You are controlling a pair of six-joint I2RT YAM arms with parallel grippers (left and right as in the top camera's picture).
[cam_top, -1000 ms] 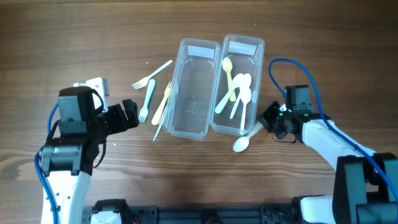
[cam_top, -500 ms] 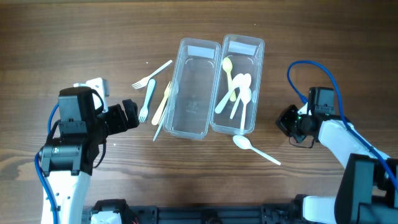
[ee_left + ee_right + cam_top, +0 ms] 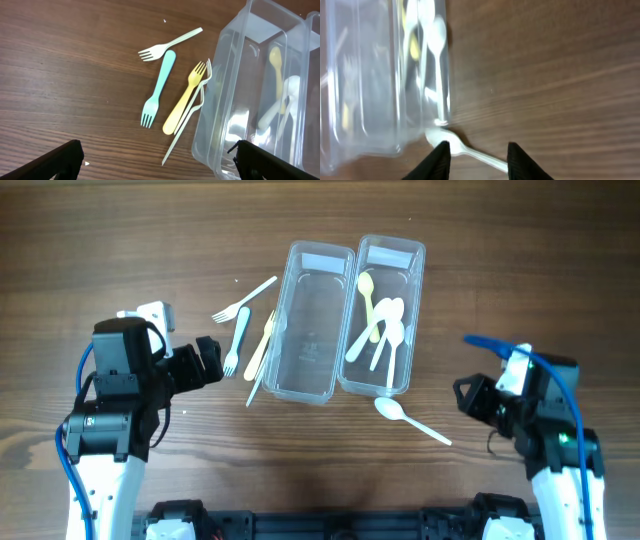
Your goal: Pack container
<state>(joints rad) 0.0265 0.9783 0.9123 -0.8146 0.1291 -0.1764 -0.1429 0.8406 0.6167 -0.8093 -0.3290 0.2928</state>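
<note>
Two clear containers stand side by side: the left one (image 3: 312, 320) holds nothing, and the right one (image 3: 385, 315) holds several spoons. A white spoon (image 3: 405, 418) lies on the table just in front of the right container. My right gripper (image 3: 472, 396) hangs to its right, open and apart from it. In the right wrist view the spoon (image 3: 465, 149) lies on the wood below the spread right gripper (image 3: 477, 157). A white fork (image 3: 243, 300), a blue fork (image 3: 237, 340) and a yellow fork (image 3: 260, 345) lie left of the containers. My left gripper (image 3: 205, 360) is wide open beside them, holding nothing.
A thin white utensil (image 3: 187, 125) leans along the left container's (image 3: 235, 100) outer wall next to the yellow fork (image 3: 185, 97). Bare wooden table surrounds everything. The right arm's blue cable (image 3: 520, 350) loops above its wrist.
My right gripper has opened and drawn back to the right and toward the table's front. The white spoon it held by the right container's front corner now lies on the table.
</note>
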